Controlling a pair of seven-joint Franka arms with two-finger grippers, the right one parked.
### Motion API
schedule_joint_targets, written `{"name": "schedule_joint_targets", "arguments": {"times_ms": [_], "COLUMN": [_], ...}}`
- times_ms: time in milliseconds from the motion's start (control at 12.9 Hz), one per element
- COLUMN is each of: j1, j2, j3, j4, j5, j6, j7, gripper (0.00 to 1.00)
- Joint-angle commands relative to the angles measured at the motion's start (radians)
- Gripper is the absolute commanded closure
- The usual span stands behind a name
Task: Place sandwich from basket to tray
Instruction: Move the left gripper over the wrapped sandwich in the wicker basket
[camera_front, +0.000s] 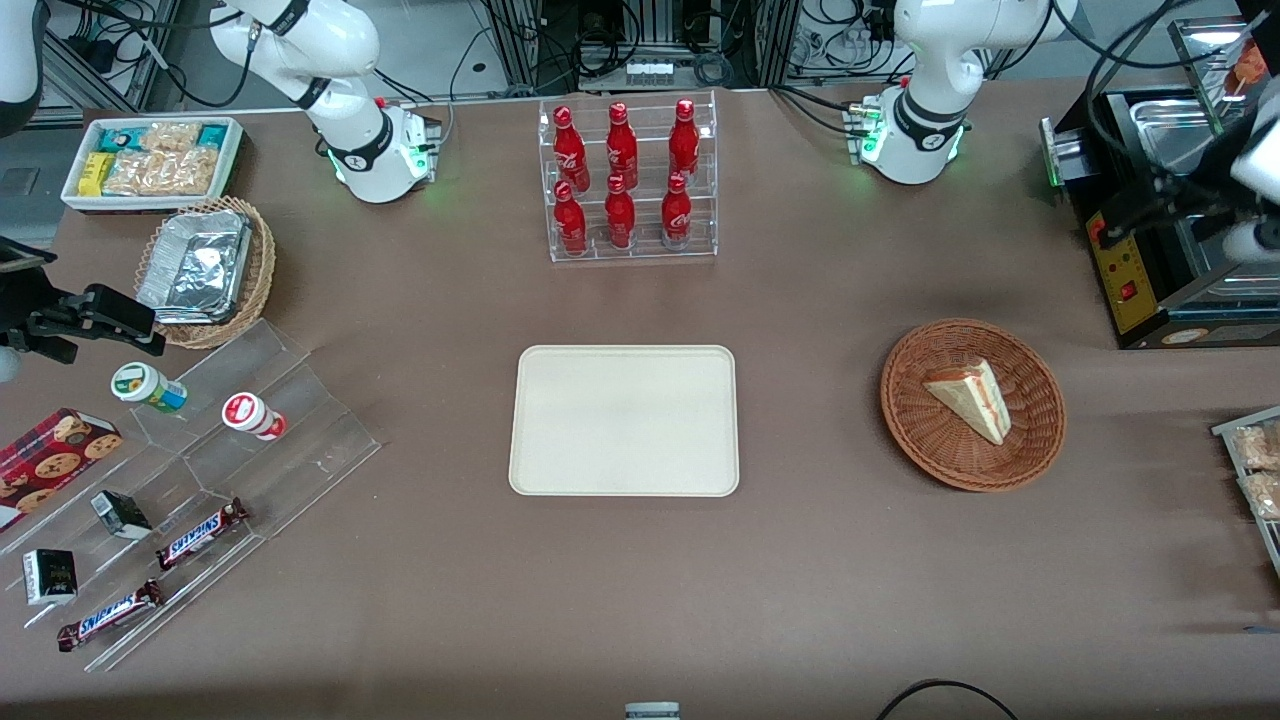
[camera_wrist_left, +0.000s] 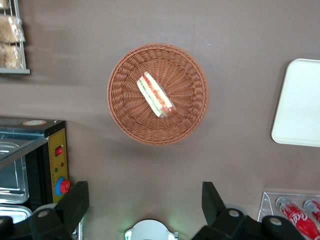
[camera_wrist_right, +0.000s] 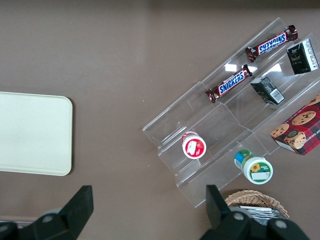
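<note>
While the sandwich lies on its side in the round basket, the gripper hangs high above the surface with its fingers spread wide and empty, though the reach has begun. The tray sits bare beside the basket, well apart from it. By my judgement the next move calls for lowering over the basket, lining the fingers across the wedge's flat bread faces, then closing gently
</note>
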Motion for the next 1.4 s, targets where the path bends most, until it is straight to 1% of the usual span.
{"name": "schedule_joint_targets", "arguments": {"times_ms": [0,233,466,699,854,932,1087,1320], "j1": [0.011,0.019,0.017,0.019,0.011,0.002,-0.021,-0.023], "j2": [0.011,0.014,0.012,0.044,0.11,0.145,0.173,0.181], "j3": [0.009,0.016,0.016,0.016,0.016,0.016,0.015,0.015], "j4": [-0.097,-0.247,-0.452,-0.606,-0.649,-0.654,-0.692,-0.778], "j5": [0.016,0.016,0.018,0.01,0.012,0.016,0.018,0.016], "j6": [0.095,0.234,0.473,0.696,0.828,0.866,0.942,1.063], "j7": [-0.132,-0.275,-0.465,-0.565,-0.668,-0.716,-0.731,-0.736], "gripper": [0.0,0.0,0.0,0.0,0.0,0.0,0.0,0.0]}}
